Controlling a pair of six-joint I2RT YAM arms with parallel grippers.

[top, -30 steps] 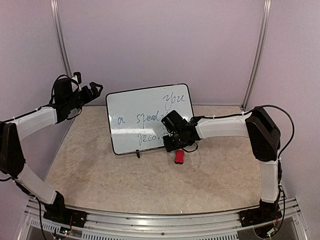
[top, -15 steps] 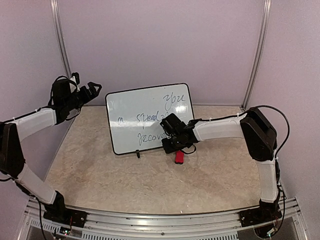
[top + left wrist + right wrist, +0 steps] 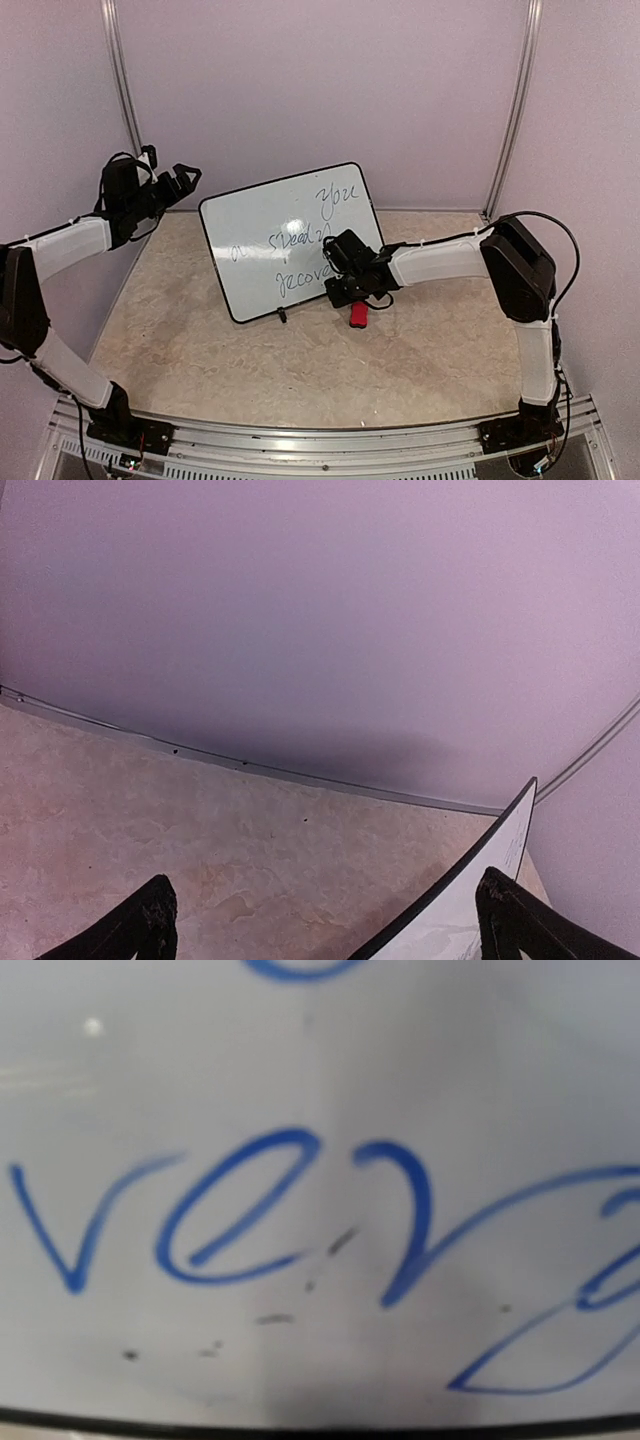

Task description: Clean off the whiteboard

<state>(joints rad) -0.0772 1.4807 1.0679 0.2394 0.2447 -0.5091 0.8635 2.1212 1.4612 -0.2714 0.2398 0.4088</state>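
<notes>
One whiteboard (image 3: 262,232), one red eraser (image 3: 359,315), one left hand (image 3: 172,166), one right hand (image 3: 338,285).

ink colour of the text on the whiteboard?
Blue marker strokes on the white whiteboard. Clearest in the right wrist view, close up.

Lab booth: lilac panels (image 3: 320,90), aluminium frame (image 3: 320,447)

My top camera looks down from high behind the rig over the whole table (image 3: 300,380). My left wrist camera faces the back wall (image 3: 320,630), the whiteboard (image 3: 505,852) edging its lower right; my right wrist camera sits close on that board's writing (image 3: 400,1155).
</notes>
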